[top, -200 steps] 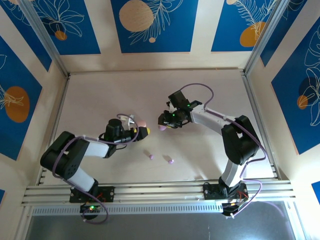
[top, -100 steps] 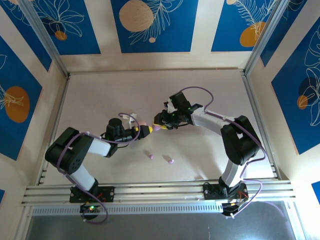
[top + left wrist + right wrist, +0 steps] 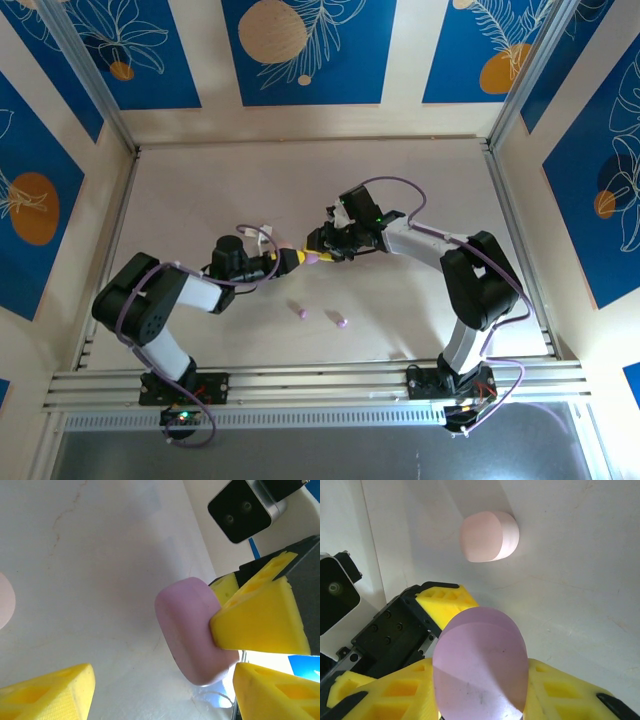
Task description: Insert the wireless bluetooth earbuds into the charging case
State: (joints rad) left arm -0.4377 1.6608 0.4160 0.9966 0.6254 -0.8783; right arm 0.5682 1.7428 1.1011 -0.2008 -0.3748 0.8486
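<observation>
My right gripper (image 3: pixel 318 251) (image 3: pixel 480 682) is shut on a light purple oval charging case (image 3: pixel 480 667) (image 3: pixel 192 630) (image 3: pixel 311 258), holding it well above the table. My left gripper (image 3: pixel 293 259) (image 3: pixel 160 695) faces it and is open, its right finger (image 3: pixel 272 692) close under the case. A pale pink oval case (image 3: pixel 487 535) (image 3: pixel 285 246) (image 3: pixel 4 600) lies on the table just behind them. Two light purple earbuds (image 3: pixel 302 312) (image 3: pixel 341 322) lie loose nearer the arm bases. The pink earbuds are out of view.
The pale tabletop (image 3: pixel 200 190) is walled by aluminium rails (image 3: pixel 315 381) and panels on all sides. The left arm's finger (image 3: pixel 445 605) and black wrist body sit close beside the held case.
My right gripper has carried the purple case leftward until it meets the left gripper's tips. The left arm edged slightly right. The earbuds on the table have not moved.
</observation>
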